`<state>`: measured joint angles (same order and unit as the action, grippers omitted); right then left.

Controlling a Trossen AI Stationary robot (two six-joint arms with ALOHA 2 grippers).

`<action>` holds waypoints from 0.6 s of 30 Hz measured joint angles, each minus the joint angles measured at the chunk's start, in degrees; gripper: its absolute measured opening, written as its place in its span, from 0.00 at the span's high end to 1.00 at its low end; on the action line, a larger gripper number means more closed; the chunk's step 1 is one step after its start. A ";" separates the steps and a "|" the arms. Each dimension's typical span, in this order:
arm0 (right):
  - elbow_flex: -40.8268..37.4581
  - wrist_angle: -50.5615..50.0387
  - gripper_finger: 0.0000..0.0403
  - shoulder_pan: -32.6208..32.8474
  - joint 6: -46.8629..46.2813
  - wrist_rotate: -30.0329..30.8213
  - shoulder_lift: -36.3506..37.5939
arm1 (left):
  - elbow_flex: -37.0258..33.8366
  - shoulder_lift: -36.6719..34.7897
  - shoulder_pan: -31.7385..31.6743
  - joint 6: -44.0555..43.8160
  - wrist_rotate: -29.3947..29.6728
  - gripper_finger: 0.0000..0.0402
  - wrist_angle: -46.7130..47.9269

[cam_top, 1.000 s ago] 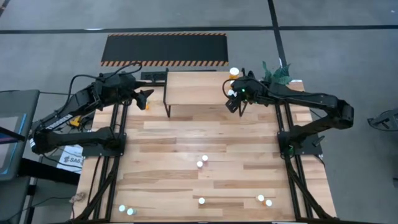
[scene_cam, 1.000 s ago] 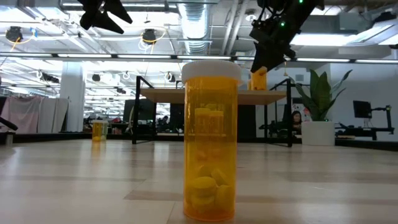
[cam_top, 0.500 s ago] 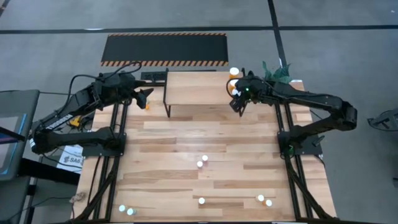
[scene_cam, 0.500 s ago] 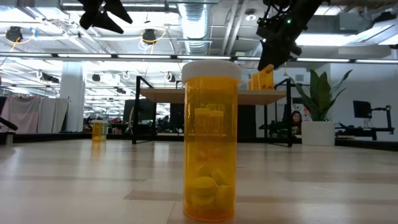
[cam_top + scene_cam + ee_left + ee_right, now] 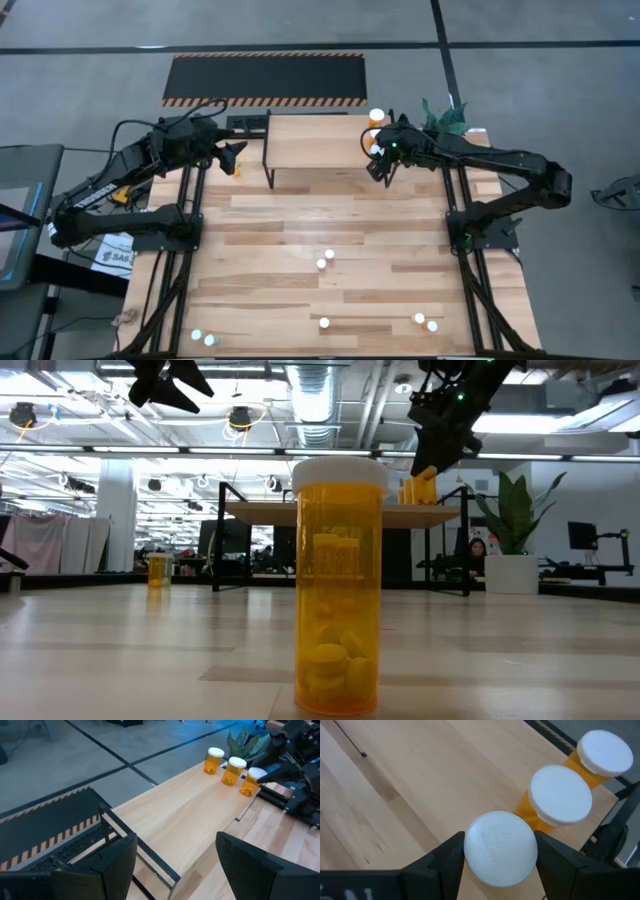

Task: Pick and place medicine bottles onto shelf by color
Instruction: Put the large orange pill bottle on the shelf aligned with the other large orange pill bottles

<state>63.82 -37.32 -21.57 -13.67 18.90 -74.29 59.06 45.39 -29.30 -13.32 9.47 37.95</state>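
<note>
Little readable. On the white sheet point(image 5: 113, 255) beside the table's left edge, dark print starting "SA", rest unclear. On the white cap point(image 5: 500, 848) between the right gripper's point(image 5: 499, 857) fingers, faint raised lettering, too blurred to make out. On the big orange bottle point(image 5: 338, 585) up close, no legible label.

Glossy translucent orange plastic bottle point(image 5: 338, 585), matt white cap point(image 5: 500, 848), pale smooth wood shelf point(image 5: 190, 815).
</note>
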 joint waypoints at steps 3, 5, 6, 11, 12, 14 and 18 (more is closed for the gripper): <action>0.01 -0.06 0.43 0.21 0.02 -0.32 -0.03 | -0.02 -0.01 0.00 0.04 -0.02 0.36 0.02; 0.01 -0.01 0.43 0.31 0.00 -0.54 -0.03 | -0.02 -0.01 0.00 0.12 -0.02 0.36 0.02; 0.01 -0.03 0.43 0.43 -0.02 -0.56 -0.03 | -0.02 -0.01 0.00 0.14 -0.02 0.36 0.02; 0.01 -0.05 0.43 0.60 0.01 -0.70 -0.03 | -0.02 -0.01 0.00 0.17 -0.02 0.36 0.02; 0.01 -0.07 0.43 0.60 0.01 -0.72 -0.03 | -0.02 -0.01 0.00 0.17 -0.02 0.36 0.02; 0.01 -0.09 0.43 0.58 0.02 -0.74 -0.03 | -0.02 -0.01 0.00 0.17 -0.02 0.36 0.02; 0.01 -0.20 0.43 0.57 0.06 -0.74 -0.03 | -0.02 -0.01 0.00 0.16 -0.04 0.36 0.02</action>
<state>63.83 -37.52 -21.01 -13.62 18.15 -74.32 59.05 45.39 -29.30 -13.16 9.43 37.98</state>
